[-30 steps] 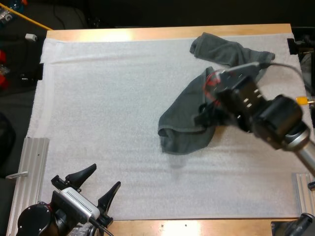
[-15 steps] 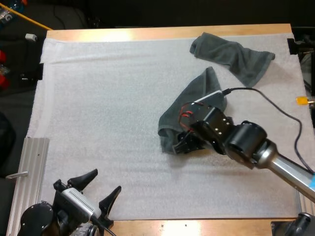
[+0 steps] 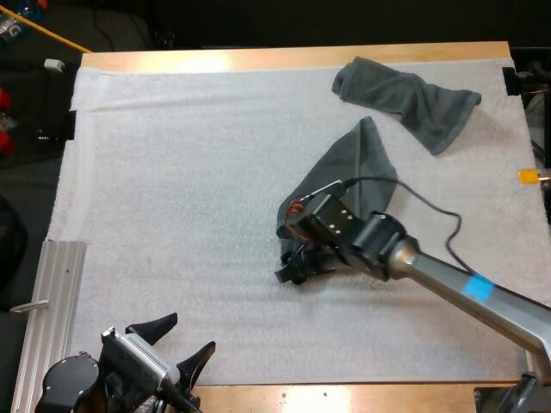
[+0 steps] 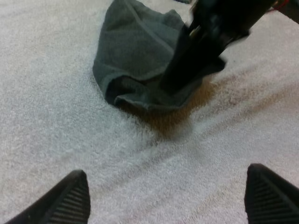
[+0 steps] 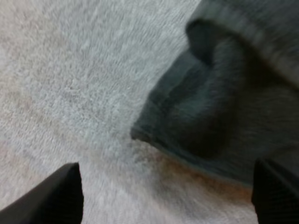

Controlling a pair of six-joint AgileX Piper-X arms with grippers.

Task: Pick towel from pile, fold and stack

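Colour rundown: near towel (image 3: 344, 181) and far towel (image 3: 405, 99) are both dark grey-green, plain, no print. Mat (image 3: 172, 189) is white with a fine fuzzy speckle, and the table (image 3: 284, 58) is light wood. Left claw (image 3: 188, 335) and right claw (image 3: 297, 267) are black, and the left one's pads (image 4: 70, 205) are ribbed. Right arm (image 3: 430, 274) is silver with a blue patch.

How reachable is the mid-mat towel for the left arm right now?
Probably not cleanly. The left gripper is open with bare mat ahead, but the right gripper sits at the near edge of the towel, right on that approach.
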